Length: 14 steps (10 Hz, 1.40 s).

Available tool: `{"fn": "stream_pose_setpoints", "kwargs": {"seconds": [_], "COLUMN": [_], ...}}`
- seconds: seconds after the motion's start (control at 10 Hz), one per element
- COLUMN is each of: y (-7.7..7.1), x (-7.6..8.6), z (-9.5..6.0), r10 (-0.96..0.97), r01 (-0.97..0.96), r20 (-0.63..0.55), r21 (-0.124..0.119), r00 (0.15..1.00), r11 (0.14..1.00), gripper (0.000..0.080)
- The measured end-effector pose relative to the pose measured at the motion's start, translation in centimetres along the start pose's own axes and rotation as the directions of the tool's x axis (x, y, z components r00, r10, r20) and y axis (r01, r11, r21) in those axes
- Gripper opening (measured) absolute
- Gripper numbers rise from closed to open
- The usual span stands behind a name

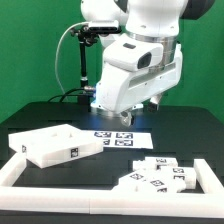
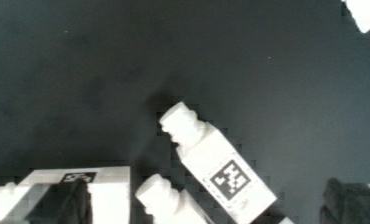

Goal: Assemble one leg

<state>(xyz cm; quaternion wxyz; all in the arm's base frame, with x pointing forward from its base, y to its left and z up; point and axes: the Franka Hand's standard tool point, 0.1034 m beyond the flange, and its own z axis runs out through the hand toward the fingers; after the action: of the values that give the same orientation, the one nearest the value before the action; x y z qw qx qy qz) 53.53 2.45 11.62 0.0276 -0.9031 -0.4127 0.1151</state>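
Jaws: spread, not pinching. Tilted white leg below gripper; tabletop lower, off to one side. Descend to leg, take firm hold, straighten leg, then lower slowly onto tabletop.

One tabletop, one marker board and one rail are counted on the bench. Heaped legs cannot be counted surely; perhaps four.

My gripper: fingertips small, dark; spread apart. Rear of marker board, mid-desk, in plain view. Wrist view: leg tag legible; white part cut by picture edge.
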Motion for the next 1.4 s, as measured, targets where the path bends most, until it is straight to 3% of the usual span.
{"fn": "stream_pose_setpoints", "kwargs": {"seconds": [0.6,0.8,0.9,1.0,1.4], "y": [0.0,0.7,0.7,0.7,1.2], "x": [0.0,2.0,3.1,2.9,2.5], "z": [0.2,2.7,4.0,5.2,5.6], "r10": [0.000,0.004,0.007,-0.007,0.006], "r01": [0.000,-0.004,-0.010,0.002,-0.010], "r20": [0.001,-0.025,-0.072,-0.104,-0.115], "r21": [0.002,-0.006,-0.040,-0.048,-0.038], "r00": [1.000,1.000,0.997,0.995,0.993], "r11": [1.000,1.000,0.999,0.999,0.999], "gripper": [0.0649,0.0649,0.0649,0.0649,0.0649]}}
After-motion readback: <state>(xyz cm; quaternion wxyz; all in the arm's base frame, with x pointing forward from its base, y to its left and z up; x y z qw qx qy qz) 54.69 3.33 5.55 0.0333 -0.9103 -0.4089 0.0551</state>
